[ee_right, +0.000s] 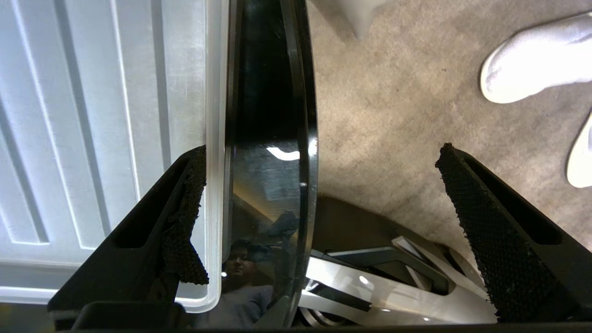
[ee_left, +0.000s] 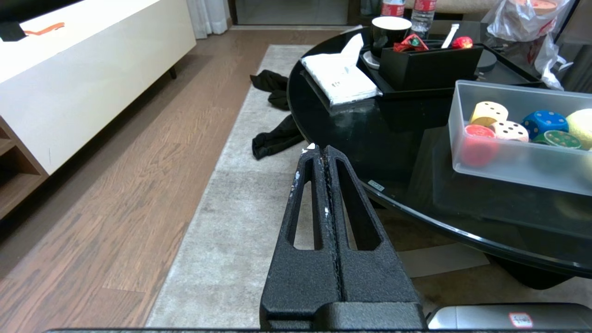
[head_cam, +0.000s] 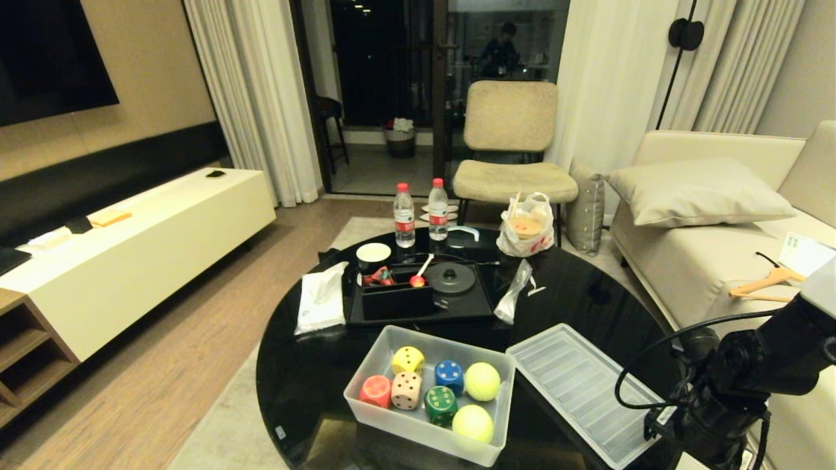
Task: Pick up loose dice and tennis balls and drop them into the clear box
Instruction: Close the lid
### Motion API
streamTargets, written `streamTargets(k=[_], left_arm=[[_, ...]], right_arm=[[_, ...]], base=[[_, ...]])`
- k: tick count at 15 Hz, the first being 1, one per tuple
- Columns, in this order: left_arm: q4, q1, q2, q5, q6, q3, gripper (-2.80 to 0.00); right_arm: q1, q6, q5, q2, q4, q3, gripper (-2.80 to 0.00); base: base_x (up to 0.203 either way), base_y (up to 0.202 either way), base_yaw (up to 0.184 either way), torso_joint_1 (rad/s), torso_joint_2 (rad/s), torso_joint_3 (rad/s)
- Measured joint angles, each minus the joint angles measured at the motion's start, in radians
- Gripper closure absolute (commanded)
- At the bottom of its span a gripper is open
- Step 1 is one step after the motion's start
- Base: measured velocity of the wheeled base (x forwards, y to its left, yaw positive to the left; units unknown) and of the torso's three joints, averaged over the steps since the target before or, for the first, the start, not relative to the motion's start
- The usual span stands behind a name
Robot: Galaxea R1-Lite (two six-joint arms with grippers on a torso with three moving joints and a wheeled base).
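The clear box [head_cam: 364,365] stands on the round black table [head_cam: 307,385], near its front. Inside lie several dice: yellow [head_cam: 408,359], red [head_cam: 375,390], tan [head_cam: 406,390], blue [head_cam: 449,375] and green [head_cam: 441,405]. Two tennis balls [head_cam: 482,381] [head_cam: 473,423] lie beside them. The box's ribbed lid [head_cam: 581,391] lies flat to its right. My right gripper [ee_right: 319,185] is open and empty, pointing down over the table's right rim, one finger above the lid's edge [ee_right: 212,115], the other above the carpet. My left gripper [ee_left: 319,150] is shut and empty, parked off the table's left side.
Behind the box sit a black tray [head_cam: 483,307] with a smaller black box [head_cam: 397,301], a tissue pack [head_cam: 320,303], two water bottles [head_cam: 404,215] and a plastic bag [head_cam: 526,225]. A sofa [head_cam: 705,261] stands right. A person's white shoes [ee_right: 532,60] rest on the carpet.
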Motion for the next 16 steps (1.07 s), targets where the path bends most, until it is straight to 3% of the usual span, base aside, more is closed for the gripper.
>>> streamTargets(k=[6, 7, 16], left_arm=[[0.0, 0.001, 0.0, 0.0, 0.0, 0.0, 0.0], [0.0, 0.0, 0.0, 0.0, 0.0, 0.0, 0.0], [0.0, 0.0, 0.0, 0.0, 0.0, 0.0, 0.0]], right_arm=[[0.0, 0.001, -0.017, 0.01, -0.001, 0.008, -2.8], [0.0, 0.001, -0.022, 0.01, -0.001, 0.008, 0.0], [0.001, 0.001, -0.027, 0.002, -0.001, 0.013, 0.0]], base=[[0.0, 0.0, 0.0, 0.0, 0.0, 0.0], [0.0, 0.0, 0.0, 0.0, 0.0, 0.0], [0.0, 0.0, 0.0, 0.0, 0.0, 0.0]])
